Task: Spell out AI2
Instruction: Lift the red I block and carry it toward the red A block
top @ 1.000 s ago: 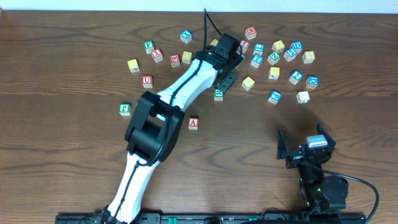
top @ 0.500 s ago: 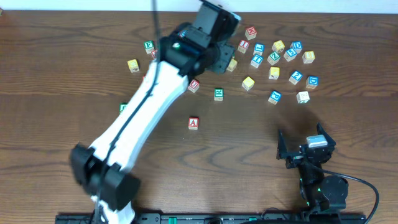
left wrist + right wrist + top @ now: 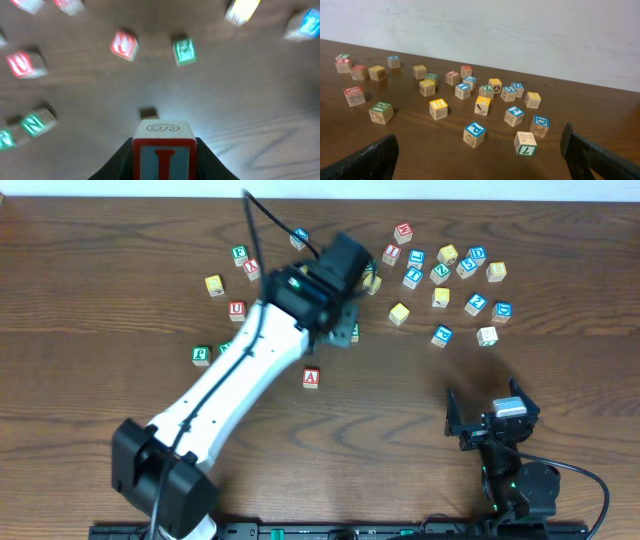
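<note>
My left gripper (image 3: 340, 328) is shut on a red-bordered I block (image 3: 163, 156) and holds it above the table, a little behind the red A block (image 3: 311, 377). In the overhead view the arm hides the I block. The left wrist view is blurred. The A block lies alone on the wood at centre. A blue 2 block (image 3: 476, 304) sits in the back right cluster and also shows in the right wrist view (image 3: 514, 115). My right gripper (image 3: 490, 425) is open and empty at the front right, its fingers (image 3: 480, 155) wide apart.
Several letter blocks lie scattered across the back of the table. A green block (image 3: 184, 51) and a red block (image 3: 124, 45) lie just beyond the left gripper. A red U block (image 3: 236, 310) and a green block (image 3: 201, 355) lie at the left. A blue P block (image 3: 474, 134) and a 7 block (image 3: 525, 143) lie nearest the right gripper.
My left arm has lifted away from the back cluster and swung nearer, toward the table's middle, carrying the I block. The right arm has not moved.
</note>
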`<state>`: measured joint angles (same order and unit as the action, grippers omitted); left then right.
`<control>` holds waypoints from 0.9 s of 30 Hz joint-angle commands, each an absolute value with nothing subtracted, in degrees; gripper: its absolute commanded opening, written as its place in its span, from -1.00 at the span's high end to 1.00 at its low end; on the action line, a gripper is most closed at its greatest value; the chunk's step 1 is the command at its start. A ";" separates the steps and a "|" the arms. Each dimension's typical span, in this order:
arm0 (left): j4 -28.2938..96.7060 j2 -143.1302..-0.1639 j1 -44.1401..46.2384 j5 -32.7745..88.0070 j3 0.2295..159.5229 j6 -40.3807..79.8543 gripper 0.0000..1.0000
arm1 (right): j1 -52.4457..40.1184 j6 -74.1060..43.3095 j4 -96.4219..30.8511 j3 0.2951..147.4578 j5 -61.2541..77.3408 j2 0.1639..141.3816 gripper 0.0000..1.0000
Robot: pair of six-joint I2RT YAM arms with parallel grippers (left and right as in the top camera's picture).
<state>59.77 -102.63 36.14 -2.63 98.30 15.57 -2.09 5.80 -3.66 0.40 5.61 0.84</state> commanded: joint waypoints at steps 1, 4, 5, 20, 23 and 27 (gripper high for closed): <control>54.08 -102.41 39.09 -5.19 88.84 21.06 0.84 | -1.69 4.93 -3.88 0.32 5.74 0.49 -0.98; 48.45 -102.41 40.99 -4.69 82.04 23.55 0.85 | -1.69 4.93 -3.88 0.32 5.72 0.49 -0.99; 46.59 -102.41 41.63 -4.29 80.09 24.14 0.85 | -1.69 4.93 -3.88 0.32 5.74 0.49 -0.98; 30.15 -102.56 44.45 -5.72 65.89 30.72 0.85 | -1.69 4.93 -3.88 0.32 5.74 0.49 -0.99; 28.18 -102.56 44.45 -5.87 64.97 30.30 0.85 | -1.69 4.93 -3.88 0.32 5.74 0.49 -0.99; 27.29 -102.61 44.45 -7.01 64.16 30.30 0.85 | -1.69 4.93 -3.88 0.32 5.74 0.49 -0.99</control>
<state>27.77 -102.65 44.64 -4.75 65.23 29.87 -2.09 5.80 -3.66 0.40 5.61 0.84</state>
